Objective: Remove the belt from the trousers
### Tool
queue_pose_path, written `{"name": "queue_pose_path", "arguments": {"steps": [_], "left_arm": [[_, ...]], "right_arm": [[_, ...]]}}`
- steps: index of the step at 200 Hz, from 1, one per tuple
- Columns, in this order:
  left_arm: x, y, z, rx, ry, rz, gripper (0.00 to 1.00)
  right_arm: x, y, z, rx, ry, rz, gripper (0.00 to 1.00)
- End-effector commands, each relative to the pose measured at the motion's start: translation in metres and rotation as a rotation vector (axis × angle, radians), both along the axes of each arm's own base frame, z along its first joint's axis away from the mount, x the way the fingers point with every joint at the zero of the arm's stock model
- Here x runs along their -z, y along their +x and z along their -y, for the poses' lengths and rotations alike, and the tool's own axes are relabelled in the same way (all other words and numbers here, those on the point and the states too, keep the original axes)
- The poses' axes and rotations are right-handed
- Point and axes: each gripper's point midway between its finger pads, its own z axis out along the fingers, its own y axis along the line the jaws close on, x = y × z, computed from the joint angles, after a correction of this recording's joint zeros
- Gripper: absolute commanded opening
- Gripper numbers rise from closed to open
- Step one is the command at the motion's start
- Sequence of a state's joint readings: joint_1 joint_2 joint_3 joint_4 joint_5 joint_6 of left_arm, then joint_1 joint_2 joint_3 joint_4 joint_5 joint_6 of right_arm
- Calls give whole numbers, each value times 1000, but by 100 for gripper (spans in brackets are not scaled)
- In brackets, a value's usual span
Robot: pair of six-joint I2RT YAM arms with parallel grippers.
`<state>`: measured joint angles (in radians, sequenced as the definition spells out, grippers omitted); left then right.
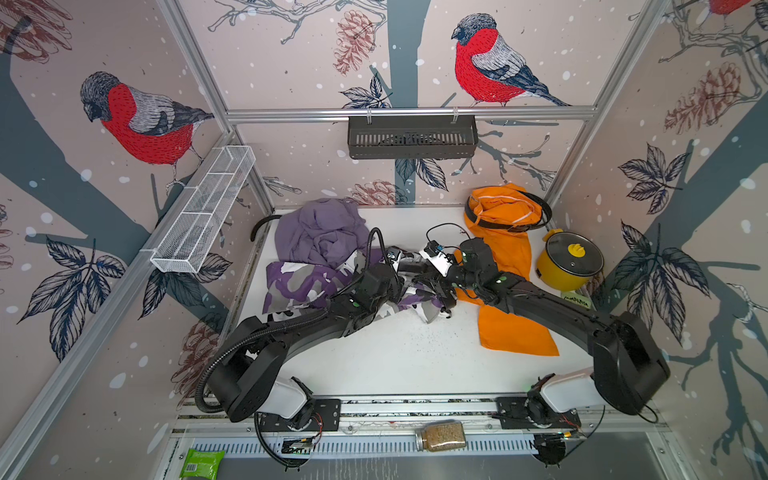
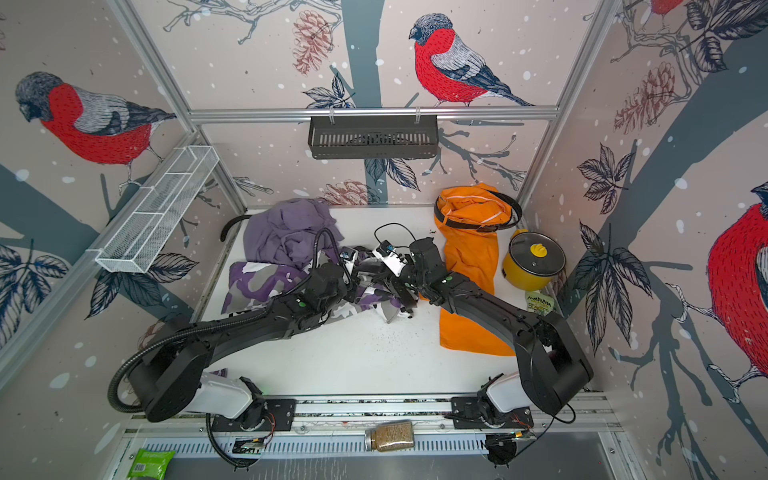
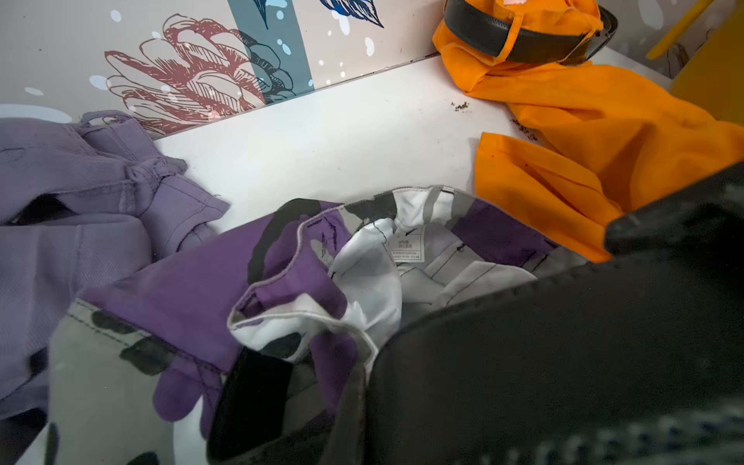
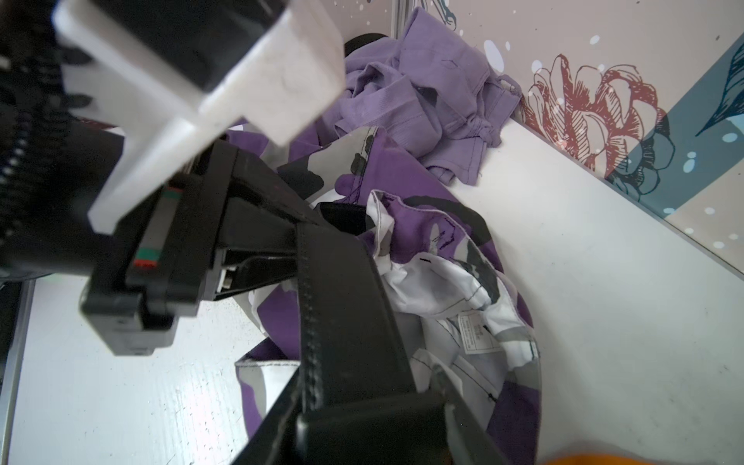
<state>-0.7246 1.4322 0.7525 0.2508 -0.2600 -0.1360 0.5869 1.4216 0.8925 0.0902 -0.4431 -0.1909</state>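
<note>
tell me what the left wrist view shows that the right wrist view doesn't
Only the left wrist view: the orange trousers spread out, with a dark belt threaded round their waist. Only the right wrist view: the left claw, shut, its tips on the edge of a stitched black belt that runs over the camouflage trousers towards the camera; of the orange cloth only a sliver shows. Both: the camouflage trousers with their white label, the crumpled lilac trousers, the white table and the pinecone wall.
</note>
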Motion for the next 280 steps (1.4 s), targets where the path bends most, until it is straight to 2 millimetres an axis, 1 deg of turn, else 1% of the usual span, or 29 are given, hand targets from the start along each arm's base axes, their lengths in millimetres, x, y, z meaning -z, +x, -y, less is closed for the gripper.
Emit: {"name": "queue_pose_path", "arguments": {"steps": [1, 26, 49, 90, 119, 146, 177, 189, 205, 227, 228, 242, 250, 258, 262, 280], "left_arm": [[21, 4, -50, -209, 116, -50, 0], [19, 4, -56, -242, 99, -48, 0], [11, 5, -63, -272, 40, -37, 0], [-9, 11, -92, -369, -73, -14, 0], [-18, 14, -113, -428, -172, -16, 0], [-18, 14, -132, -488, -257, -30, 0], [-10, 13, -148, -554, -302, -63, 0], [-8, 14, -146, -539, -296, -73, 0], [-6, 16, -137, -491, -278, -95, 0], [-8, 17, -123, -417, -269, -109, 0], [-9, 18, -123, -416, -269, -109, 0], [-16, 18, -114, -375, -251, -108, 42], [-21, 18, -111, -362, -230, -100, 60], [-29, 18, -106, -348, -204, -86, 72], [-33, 17, -104, -343, -186, -79, 76], [-57, 13, -91, -301, -86, -15, 87]], "right_arm": [[3, 6, 21, 90, -11, -28, 2], [4, 5, 29, 105, -12, -35, 1], [8, 3, 32, 107, -20, -48, 1], [9, 1, 39, 121, -14, -57, 1], [8, -2, 41, 117, -11, -62, 1], [7, -2, 42, 118, -6, -60, 1], [0, -2, 43, 118, 16, -53, 1], [-4, -2, 41, 106, 20, -50, 1], [-8, -3, 36, 90, 10, -40, 0], [-12, -2, 27, 69, -6, -29, 1], [-13, -2, 26, 68, -6, -28, 1], [-13, 0, 22, 61, -24, -27, 0], [-13, 1, 20, 56, -32, -28, 1], [-13, 2, 18, 49, -38, -28, 1], [-13, 3, 16, 47, -41, -26, 1], [-13, 4, 14, 42, -53, -31, 0]]}}
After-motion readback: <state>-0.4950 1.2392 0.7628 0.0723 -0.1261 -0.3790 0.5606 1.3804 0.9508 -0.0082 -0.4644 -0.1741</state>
